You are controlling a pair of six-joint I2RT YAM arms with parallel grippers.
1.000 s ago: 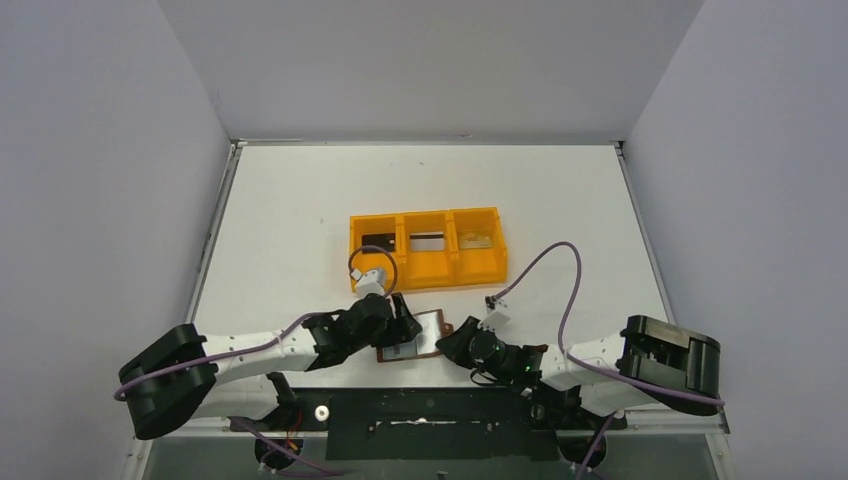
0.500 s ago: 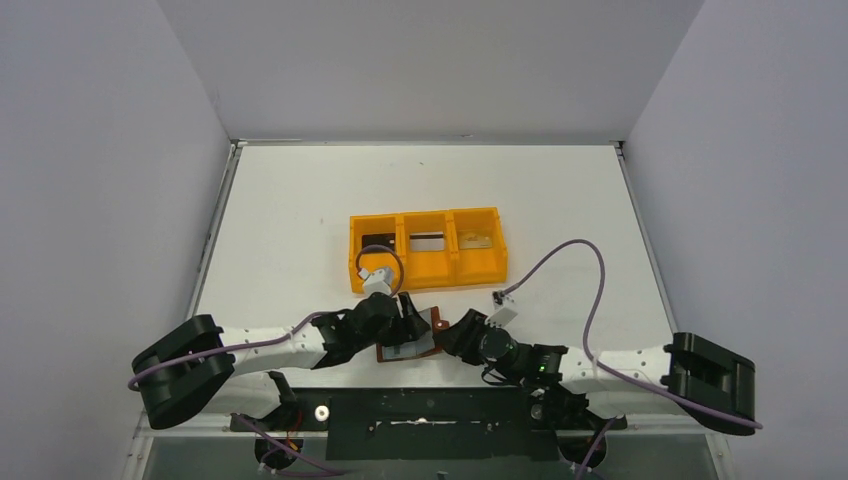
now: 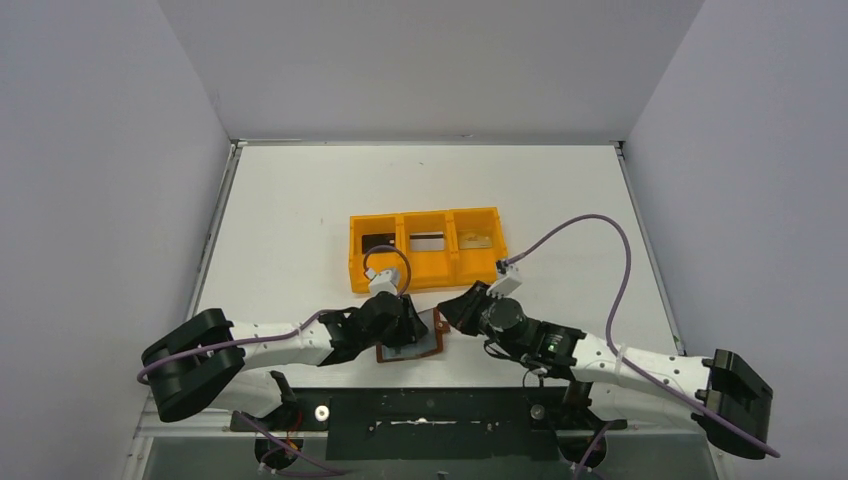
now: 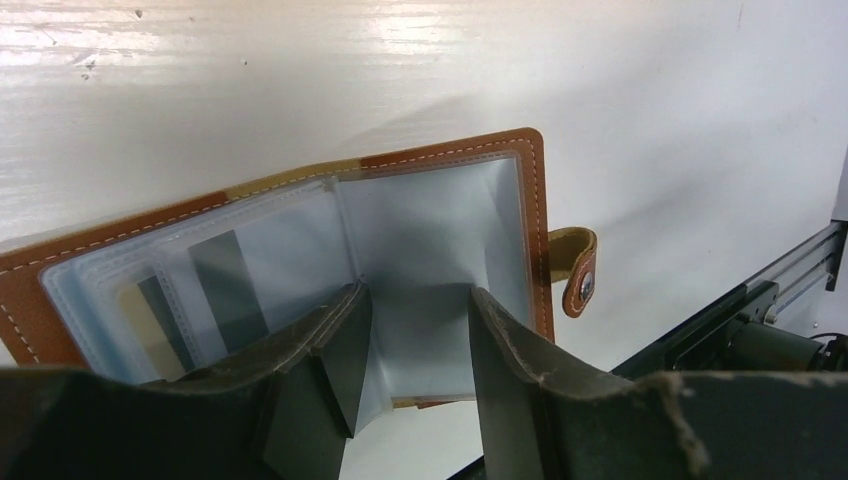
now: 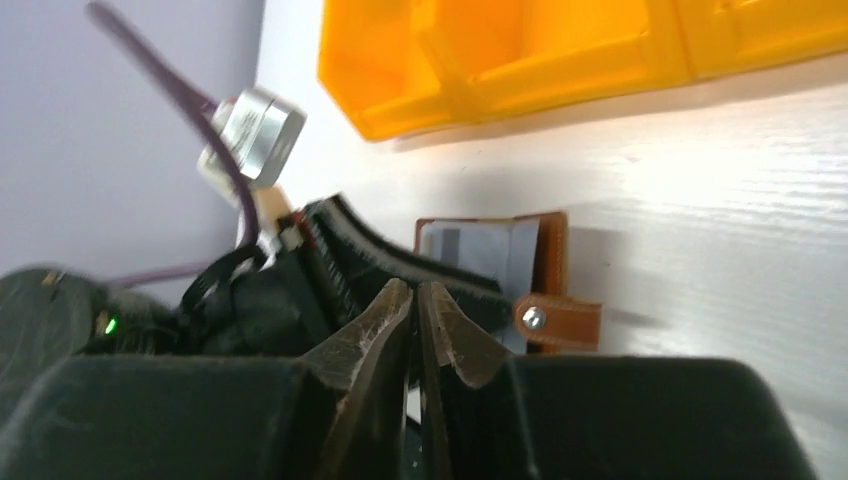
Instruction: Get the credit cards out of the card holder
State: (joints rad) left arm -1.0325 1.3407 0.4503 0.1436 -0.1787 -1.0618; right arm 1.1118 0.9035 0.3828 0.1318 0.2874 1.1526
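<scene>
- The card holder lies open and flat on the desk, near the front edge and between my two arms. Its long axis runs left to right, a little tilted, with the snap tab at its right end.
- My left claw is directly over the holder, fingers moderately apart and gripping nothing. Both tips rest on the right-hand clear pocket page, one by the centre fold, the other nearer the stitched right edge.
- My right claw has its fingers closed almost tip to tip, with nothing seen between them. It hangs above the desk just right of the holder, so the holder lies to its left and below, tab end nearest.
- The credit cards: a black card, a silvery grey card and a tan-gold card lie one to a compartment in the orange tray, beyond the holder.
- Grey patches show through the left-hand pocket page. I cannot tell whether they are a card or only reflection.
- Governing relation: my left arm is the nearer, touching the holder. In my judgement, any pull on a pocket would run along the long axis toward the tab end, where my right claw hangs.
</scene>
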